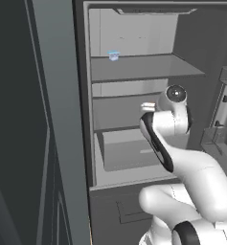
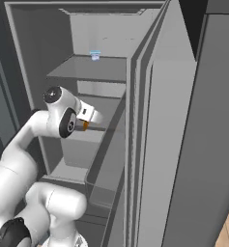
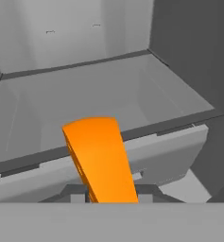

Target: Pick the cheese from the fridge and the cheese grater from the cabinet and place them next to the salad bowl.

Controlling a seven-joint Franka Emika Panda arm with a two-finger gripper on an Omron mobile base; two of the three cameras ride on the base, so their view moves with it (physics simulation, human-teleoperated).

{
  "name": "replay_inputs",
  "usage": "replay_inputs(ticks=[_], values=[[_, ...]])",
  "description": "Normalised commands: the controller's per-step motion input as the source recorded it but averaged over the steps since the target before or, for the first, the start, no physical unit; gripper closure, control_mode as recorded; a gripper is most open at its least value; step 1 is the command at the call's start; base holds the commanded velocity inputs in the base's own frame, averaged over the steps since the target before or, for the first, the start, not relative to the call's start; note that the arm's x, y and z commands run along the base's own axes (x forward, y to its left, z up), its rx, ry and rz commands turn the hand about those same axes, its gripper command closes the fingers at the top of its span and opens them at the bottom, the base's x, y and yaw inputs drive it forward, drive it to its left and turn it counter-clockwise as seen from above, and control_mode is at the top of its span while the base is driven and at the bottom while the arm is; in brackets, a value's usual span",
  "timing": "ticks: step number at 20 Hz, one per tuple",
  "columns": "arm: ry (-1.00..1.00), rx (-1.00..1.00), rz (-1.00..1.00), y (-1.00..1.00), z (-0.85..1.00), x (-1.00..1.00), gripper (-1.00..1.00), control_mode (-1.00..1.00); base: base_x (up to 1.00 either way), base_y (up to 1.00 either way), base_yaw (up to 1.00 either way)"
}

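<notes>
1. Inside the open fridge, you see the arm reaching toward the middle shelves, with the hand just in front of the pale drawer.
2. Your hand is clamped on the cheese, an orange wedge rising between the two dark fingertips in the hand view.
3. From the right base view, you catch a sliver of orange cheese beneath the wrist.
4. On the upper shelf you find a small pale blue item near the back wall.

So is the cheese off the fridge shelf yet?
Yes: the cheese is held up between the hand's fingers, above the shelf.
</notes>
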Motion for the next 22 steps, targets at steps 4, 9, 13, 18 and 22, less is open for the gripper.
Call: replay_inputs(ticks=[4,9,13,18,22], values=[[0.01,0.00,0.00,0.15,0.52,-0.35,1.00,-1.00,0.00,0.00,0.00],[0.00,0.00,0.00,0.07,0.63,-0.59,1.00,-1.00,0.00,0.00,0.00],[0.00,0.00,0.02,0.00,0.36,-0.73,1.00,-1.00,0.00,0.00,0.00],[0.00,0.00,0.09,0.04,0.21,-0.73,1.00,-1.00,0.00,0.00,0.00],[0.00,0.00,0.11,0.09,0.26,-0.74,1.00,-1.00,0.00,0.00,0.00]])
